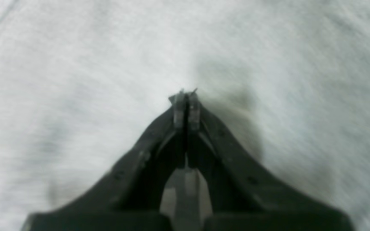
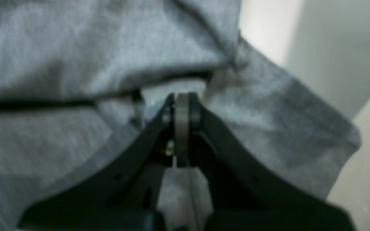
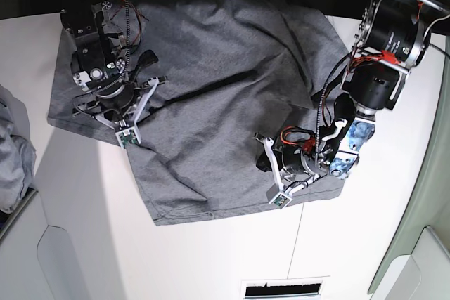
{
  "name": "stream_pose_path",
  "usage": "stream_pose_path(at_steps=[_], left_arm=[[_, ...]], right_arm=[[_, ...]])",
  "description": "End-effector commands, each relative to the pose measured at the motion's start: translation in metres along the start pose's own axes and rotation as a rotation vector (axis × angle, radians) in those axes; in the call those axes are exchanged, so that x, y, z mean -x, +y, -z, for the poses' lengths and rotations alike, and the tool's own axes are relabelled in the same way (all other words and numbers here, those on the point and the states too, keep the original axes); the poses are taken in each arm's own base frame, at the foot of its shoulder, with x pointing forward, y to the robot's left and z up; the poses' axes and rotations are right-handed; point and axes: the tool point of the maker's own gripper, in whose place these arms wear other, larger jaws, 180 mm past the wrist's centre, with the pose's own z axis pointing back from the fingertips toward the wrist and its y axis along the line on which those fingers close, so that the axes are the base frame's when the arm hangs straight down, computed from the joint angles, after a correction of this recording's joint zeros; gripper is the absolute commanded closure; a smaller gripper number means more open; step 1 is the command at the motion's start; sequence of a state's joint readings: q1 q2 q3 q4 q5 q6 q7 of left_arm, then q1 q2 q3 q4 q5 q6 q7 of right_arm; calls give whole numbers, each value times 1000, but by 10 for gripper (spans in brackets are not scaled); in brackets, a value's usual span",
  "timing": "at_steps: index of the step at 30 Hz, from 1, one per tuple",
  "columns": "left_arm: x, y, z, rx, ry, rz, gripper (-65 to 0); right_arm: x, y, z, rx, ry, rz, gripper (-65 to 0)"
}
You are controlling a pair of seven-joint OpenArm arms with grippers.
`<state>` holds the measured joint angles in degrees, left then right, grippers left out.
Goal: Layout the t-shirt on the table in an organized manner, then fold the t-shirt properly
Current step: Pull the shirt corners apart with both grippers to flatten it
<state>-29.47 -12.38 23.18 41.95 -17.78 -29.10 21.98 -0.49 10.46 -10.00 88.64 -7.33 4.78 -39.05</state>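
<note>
Black jaws of the left gripper (image 1: 186, 94) fill the near view, pressed tight together with their tips against the pale-looking cloth; whether any fabric is caught between them I cannot tell. Over on the other side, the right gripper (image 2: 181, 99) is clenched too, its tips at a fold near a sleeve. Spread between both arms, the t-shirt (image 3: 218, 96) lies wrinkled on the table (image 3: 211, 258), its hem toward the near edge. Another grey bundle (image 3: 14, 159) sits apart at the table's side.
</note>
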Motion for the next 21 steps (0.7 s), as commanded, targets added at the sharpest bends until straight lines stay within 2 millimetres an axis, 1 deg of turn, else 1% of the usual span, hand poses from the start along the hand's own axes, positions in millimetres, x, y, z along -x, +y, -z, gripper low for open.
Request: stream_pose_path(at_steps=[1, 4, 8, 12, 15, 19, 21], left_arm=[[-17, 16, -4, -38, -27, -3, 0], [-11, 48, -7, -144, 23, -9, 0], [-11, 92, -24, -286, 42, -22, 0], [-2, 122, -42, -368, 76, -38, 0], [5, 131, -48, -384, 107, -42, 0], [13, 128, -48, -378, 152, -53, 0], [16, 127, -48, -375, 169, -56, 0]], right_arm=[[2, -5, -1, 10, -7, 5, 0], [24, -14, 0, 16, 26, 23, 0], [44, -37, 0, 5, 61, 77, 0], [58, -64, 2, 20, 66, 125, 0], [53, -73, 5, 4, 35, 131, 0], [41, -83, 17, -12, 29, 155, 0], [31, -87, 26, -33, 11, 165, 0]])
